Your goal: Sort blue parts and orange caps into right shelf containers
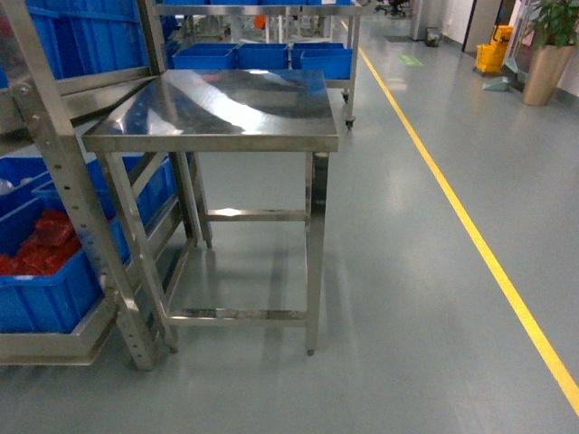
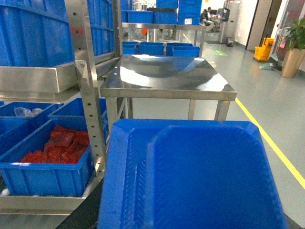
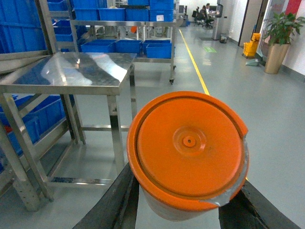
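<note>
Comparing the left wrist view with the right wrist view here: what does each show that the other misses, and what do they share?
Only the left wrist view shows a blue tray filling the foreground, and a crate of red pieces low on the rack. Only the right wrist view shows a round orange cap held between the right gripper's dark fingers. Both show the bare steel table, blue crates behind it, the yellow floor line and a potted plant.

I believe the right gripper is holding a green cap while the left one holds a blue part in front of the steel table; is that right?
Not quite: the cap in the right gripper is orange, as the right wrist view shows. The left gripper does hold a blue part before the steel table.
</note>
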{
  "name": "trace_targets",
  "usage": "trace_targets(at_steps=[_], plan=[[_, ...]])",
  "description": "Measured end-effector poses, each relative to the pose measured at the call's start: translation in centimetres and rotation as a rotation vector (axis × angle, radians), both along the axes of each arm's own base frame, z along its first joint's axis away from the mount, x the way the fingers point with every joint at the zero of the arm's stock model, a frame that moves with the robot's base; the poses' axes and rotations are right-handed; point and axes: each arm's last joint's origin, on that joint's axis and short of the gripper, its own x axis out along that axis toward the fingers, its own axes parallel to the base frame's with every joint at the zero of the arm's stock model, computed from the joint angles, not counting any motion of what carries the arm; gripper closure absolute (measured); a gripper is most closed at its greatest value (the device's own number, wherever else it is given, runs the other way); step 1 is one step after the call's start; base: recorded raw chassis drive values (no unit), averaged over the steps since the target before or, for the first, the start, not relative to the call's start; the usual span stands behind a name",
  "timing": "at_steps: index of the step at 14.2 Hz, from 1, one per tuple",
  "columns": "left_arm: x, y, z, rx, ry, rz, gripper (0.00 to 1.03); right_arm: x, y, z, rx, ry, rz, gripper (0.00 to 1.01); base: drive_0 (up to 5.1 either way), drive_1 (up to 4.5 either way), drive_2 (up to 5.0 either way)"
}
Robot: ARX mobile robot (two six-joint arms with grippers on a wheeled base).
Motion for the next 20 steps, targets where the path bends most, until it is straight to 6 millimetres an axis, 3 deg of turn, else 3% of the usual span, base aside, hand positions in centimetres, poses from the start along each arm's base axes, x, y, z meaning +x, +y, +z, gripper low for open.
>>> trace_targets(at_steps=[5, 8, 20], plan=[[0.00, 0.00, -0.04, 0.000, 0.005, 0.000, 0.60, 0.00, 0.00, 0.04, 0.000, -0.004, 0.000, 0.61, 0.0, 4.33, -4.3], [0.00, 0.00, -0.11, 0.000, 0.012, 0.000, 0.60, 0.00, 0.00, -0.04, 0.000, 0.005, 0.000, 0.61, 0.0, 0.00, 0.0], [0.00, 0.00, -0.04, 0.000, 0.004, -0.001, 0.60, 0.00, -0.01, -0.03, 0.000, 0.003, -0.002, 0.61, -4.8, 1.49, 3.4]])
